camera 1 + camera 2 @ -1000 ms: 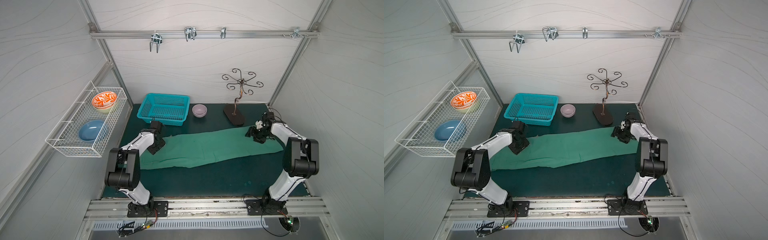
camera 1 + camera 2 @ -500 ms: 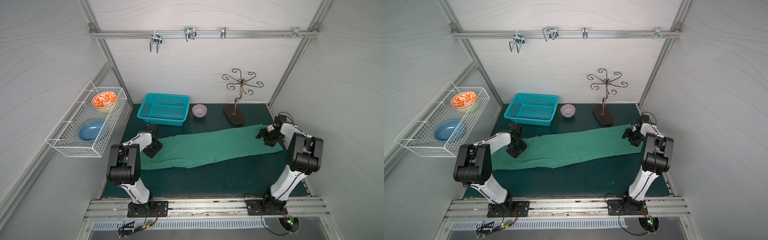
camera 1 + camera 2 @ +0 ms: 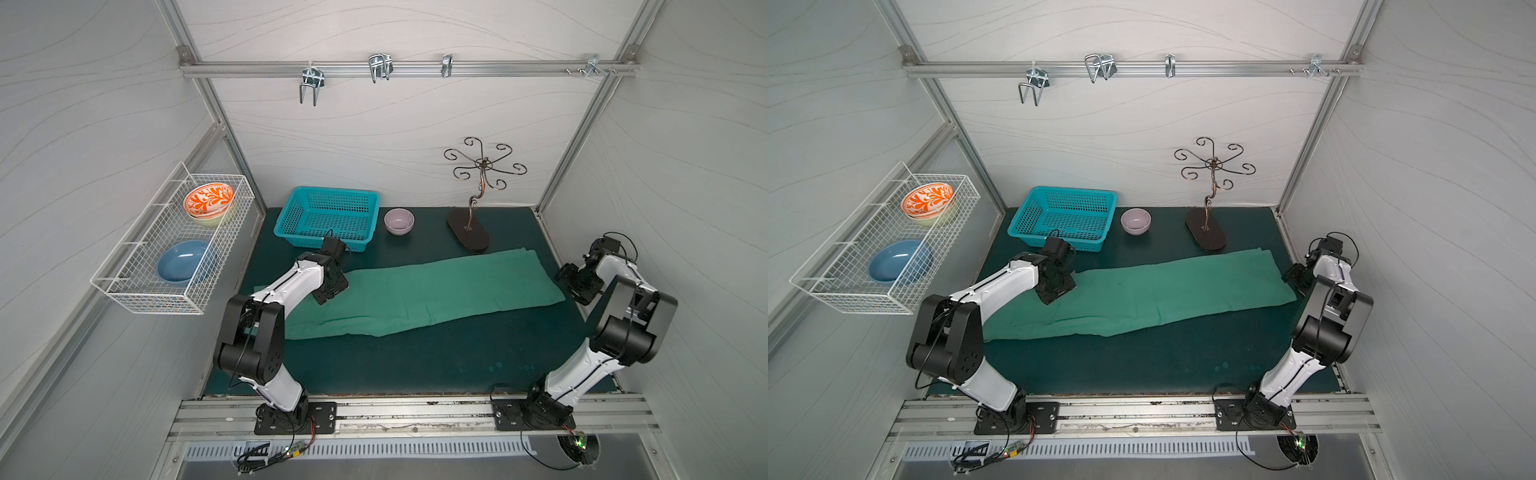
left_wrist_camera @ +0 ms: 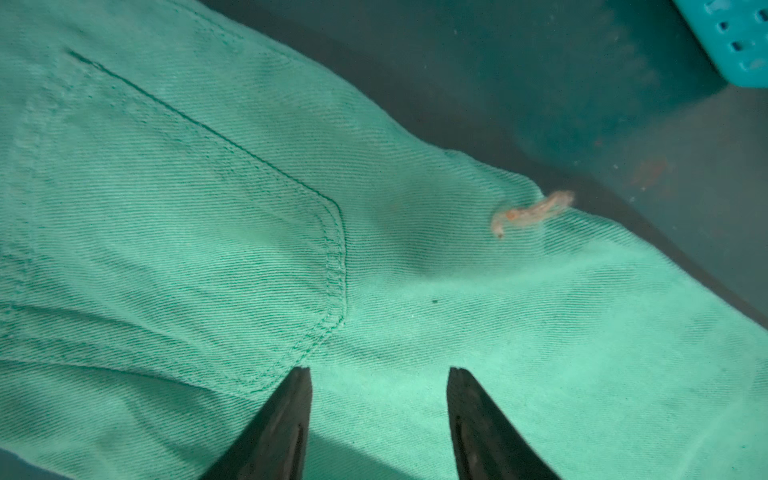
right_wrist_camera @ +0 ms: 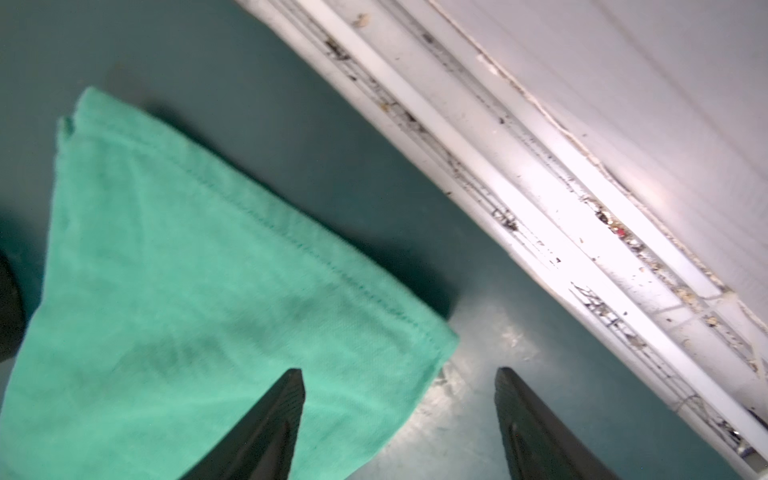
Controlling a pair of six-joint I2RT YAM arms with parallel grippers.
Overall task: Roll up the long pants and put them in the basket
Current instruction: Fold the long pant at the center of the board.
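Long pants (image 3: 424,291) laid flat, unrolled, on dark mat (image 3: 415,365). Left gripper (image 4: 380,370) positioned open over pocket (image 4: 208,249); right gripper (image 5: 399,370) positioned open at hem corner (image 5: 432,345); nothing gripped.

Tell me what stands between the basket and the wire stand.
A small pink bowl, alone on the mat, between basket and stand; both top views show it.

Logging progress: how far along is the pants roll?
Done: long pants lie flat on the mat as one long strip. In hand: nothing; left pincer open over the pocket, right pincer open at the hem corner. Left: the whole roll, no turn started.
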